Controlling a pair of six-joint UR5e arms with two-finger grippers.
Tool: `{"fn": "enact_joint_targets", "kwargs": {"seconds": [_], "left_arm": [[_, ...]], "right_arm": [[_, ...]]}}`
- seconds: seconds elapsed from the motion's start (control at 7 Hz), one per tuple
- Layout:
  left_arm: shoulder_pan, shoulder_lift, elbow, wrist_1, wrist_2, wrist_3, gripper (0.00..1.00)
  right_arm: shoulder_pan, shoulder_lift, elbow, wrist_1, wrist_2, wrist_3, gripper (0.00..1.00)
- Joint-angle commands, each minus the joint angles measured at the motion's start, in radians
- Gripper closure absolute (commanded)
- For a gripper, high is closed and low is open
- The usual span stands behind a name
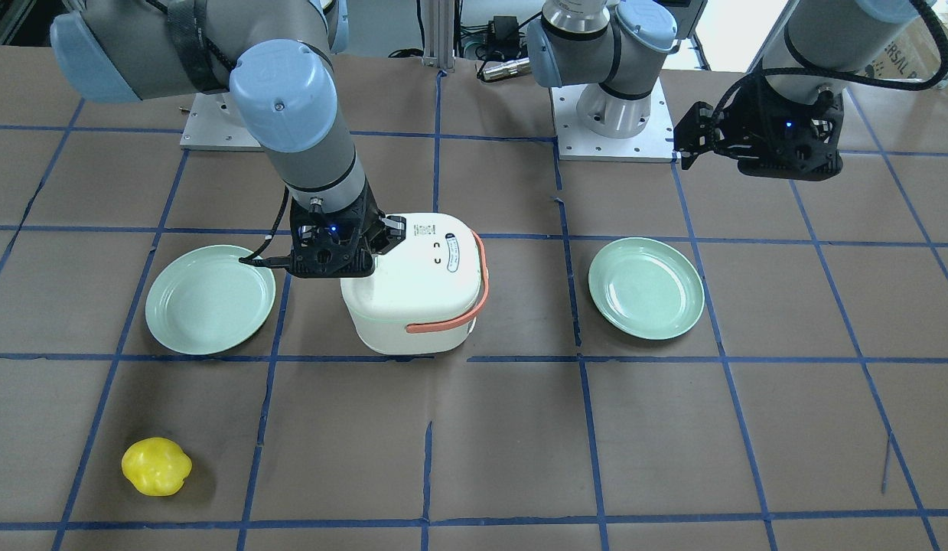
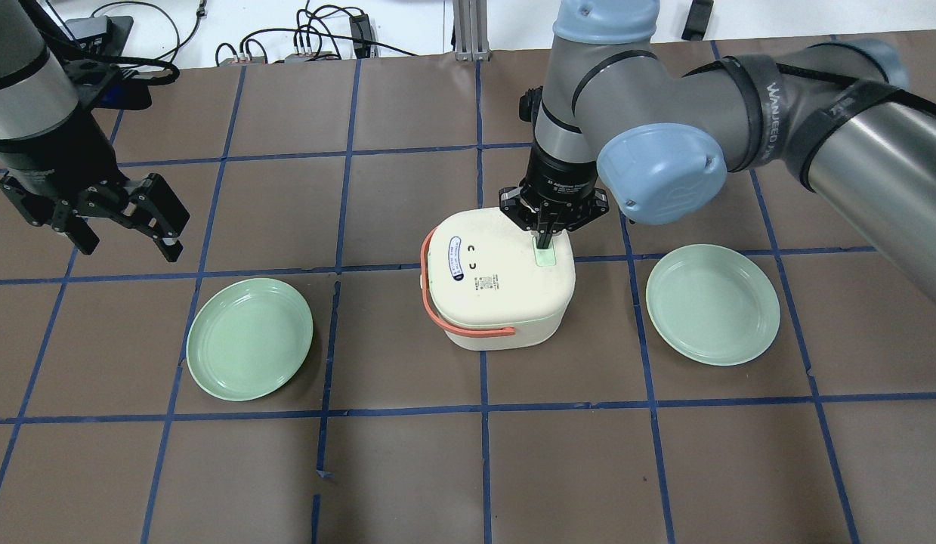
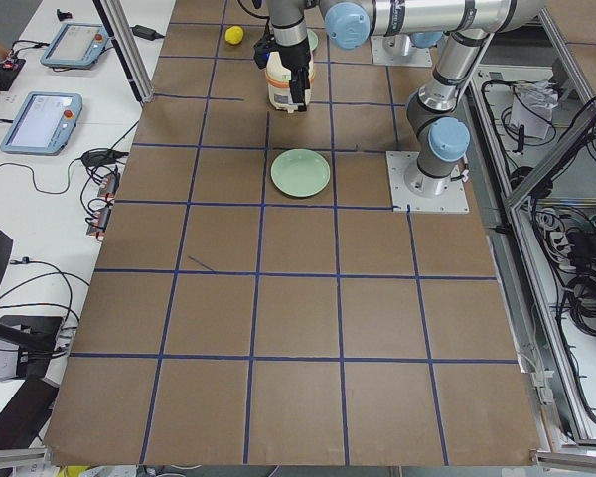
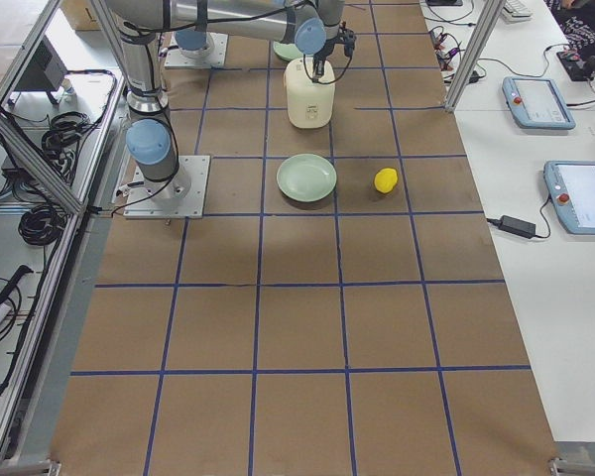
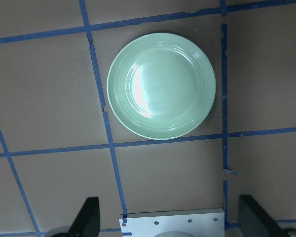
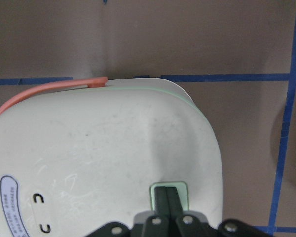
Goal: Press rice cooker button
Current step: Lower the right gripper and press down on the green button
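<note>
Centrally on the table stands the rice cooker [image 2: 498, 283], white with an orange handle [image 2: 471, 329]. Its pale green button [image 2: 547, 260] is set into the lid at the edge on the robot's right. The right gripper [image 6: 168, 193] points straight down onto this button. Its fingers are pressed together into one narrow tip with nothing between them, which suits a small target. The tip touches the button; whether the button is fully depressed cannot be told.

One green plate [image 2: 248, 347] lies to the cooker's left and a second plate [image 2: 713, 302] to its right, both apart from the cooker. The left gripper [image 2: 124, 227] hangs above the table well clear of the work, jaws spread wide and holding nothing. A yellow object [image 1: 156, 465] lies near the operators' edge.

The table [image 2: 407, 468] is covered in brown sheeting marked with a blue tape grid. Teach pendants [image 4: 540, 102] rest on a side bench.
</note>
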Motion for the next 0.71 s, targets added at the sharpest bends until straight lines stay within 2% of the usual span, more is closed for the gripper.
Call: {"fn": "enact_joint_targets", "kwargs": {"seconds": [0.0,0.29,0.43,0.57], "left_arm": [[0.000,0.000,0.000,0.000,0.000,0.000,0.00],[0.000,0.000,0.000,0.000,0.000,0.000,0.00],[0.000,0.000,0.000,0.000,0.000,0.000,0.00],[0.000,0.000,0.000,0.000,0.002,0.000,0.00]], "right_arm": [[0.000,-0.002,0.011,-0.001,0.002,0.000,0.88],[0.000,-0.002,0.010,-0.001,-0.001,0.002,0.88],[0.000,-0.005,-0.010,0.011,-0.012,0.017,0.85],[0.001,-0.018,-0.033,0.032,-0.025,0.045,0.71]]}}
